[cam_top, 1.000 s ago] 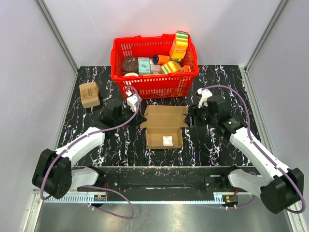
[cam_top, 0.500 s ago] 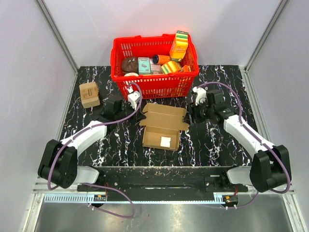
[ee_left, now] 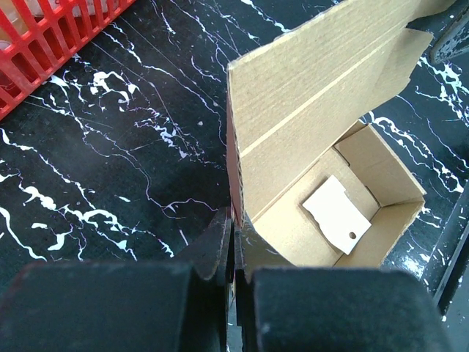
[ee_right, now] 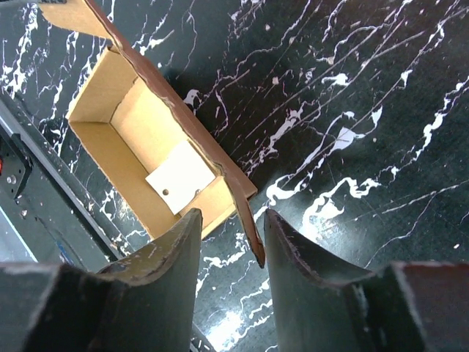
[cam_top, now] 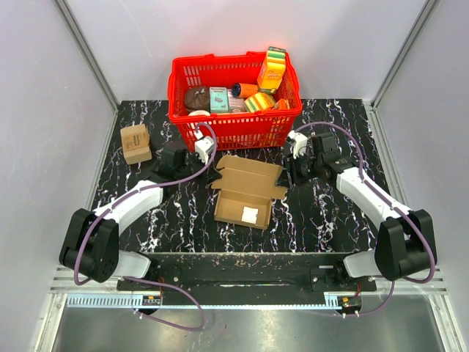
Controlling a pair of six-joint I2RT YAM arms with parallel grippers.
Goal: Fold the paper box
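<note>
The paper box, plain brown cardboard, lies open in the middle of the table with its lid part raised toward the basket and a white slip on its floor. My left gripper is at the box's left side. In the left wrist view it is shut on the thin left edge of the box's lid. My right gripper is at the right side. In the right wrist view its jaws stand apart around the box's right flap, with a gap on each side.
A red basket full of colourful packages stands just behind the box. A small tan box sits at the far left of the black marbled table. A metal rail runs along the near edge between the arm bases.
The box has shifted slightly left and turned a little. My right arm has lowered and turned a little, and its jaws have narrowed around the right flap.
</note>
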